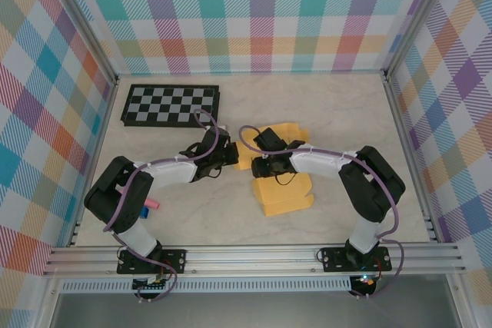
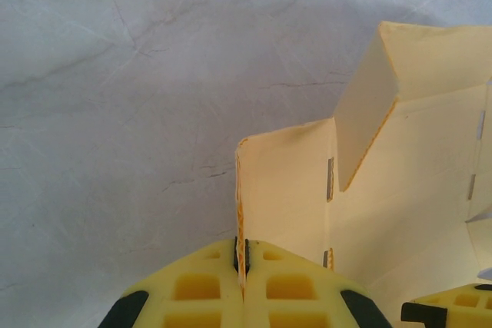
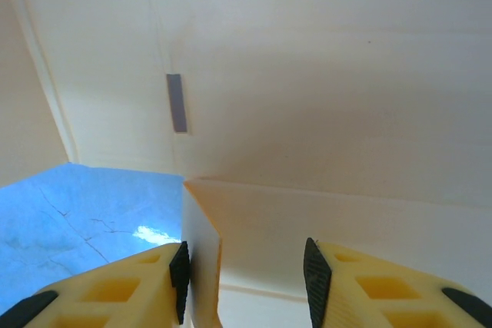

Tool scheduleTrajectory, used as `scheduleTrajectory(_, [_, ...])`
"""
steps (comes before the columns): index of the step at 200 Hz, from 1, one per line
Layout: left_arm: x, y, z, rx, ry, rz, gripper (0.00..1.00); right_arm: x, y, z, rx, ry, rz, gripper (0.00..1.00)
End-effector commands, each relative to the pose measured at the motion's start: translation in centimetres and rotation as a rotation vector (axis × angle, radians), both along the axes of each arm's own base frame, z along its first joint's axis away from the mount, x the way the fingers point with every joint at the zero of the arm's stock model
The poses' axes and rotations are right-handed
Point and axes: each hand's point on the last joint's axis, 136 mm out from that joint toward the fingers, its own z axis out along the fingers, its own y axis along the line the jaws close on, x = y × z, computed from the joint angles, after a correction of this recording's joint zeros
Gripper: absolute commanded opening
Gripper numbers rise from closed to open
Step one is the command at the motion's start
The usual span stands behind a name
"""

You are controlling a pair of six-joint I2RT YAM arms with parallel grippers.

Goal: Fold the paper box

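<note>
The paper box (image 1: 286, 196) lies partly folded at the middle of the worktop (image 1: 346, 113), between the two arms, with some walls raised and other flaps loose. The greatest risk is judged to be to the sheet as a whole. It is thin card, and if it is pulled from both sides at once it could be dragged across the smooth surface or lifted, and the raised walls could fall open.

A lesser risk sits at the left end effector (image 2: 242, 255), which is clenched on the upright edge of one wall. If that edge is twisted, a crease could be made off the scored line, or the card could be torn.

The right end effector (image 3: 246, 270) is released, its jaws set apart around a short upright flap that stands close to one pad. If it is closed crookedly, the flap may be crushed rather than gripped. Smallest of all, the narrow slits (image 3: 177, 103) could be bent out of shape.

The cell is enclosed by plaid walls (image 1: 254, 13) in many colours, and an aluminium rail (image 1: 254, 255) is fixed along the near edge. The worktop is pale and marbled with grey veins. A checkerboard (image 1: 171, 105) is laid flat at the far left, apart from the box. A small pink item (image 1: 152, 205) is seen beside the left arm.
</note>
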Motion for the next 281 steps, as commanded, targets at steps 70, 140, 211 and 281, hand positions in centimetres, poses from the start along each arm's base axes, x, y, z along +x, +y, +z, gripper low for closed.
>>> scheduleTrajectory(70, [-0.2,0.7,-0.1,0.048,-0.044,-0.01,0.0,-1.2,-3.5,-1.6,-0.155,0.085,-0.053,0.46])
scheduleTrajectory(140, [-0.1,0.5,0.1,0.036,-0.056,-0.019,0.0,-1.1,-2.2,-0.7,-0.1,0.104,-0.054,0.47])
scheduleTrajectory(211, [0.6,0.3,1.2,0.039,-0.133,-0.039,0.0,1.4,-2.2,11.3,0.288,0.111,-0.286,0.75])
scheduleTrajectory(281, [0.6,-0.5,1.8,-0.001,-0.178,-0.072,0.0,6.9,0.5,13.6,0.269,0.194,-0.373,0.74])
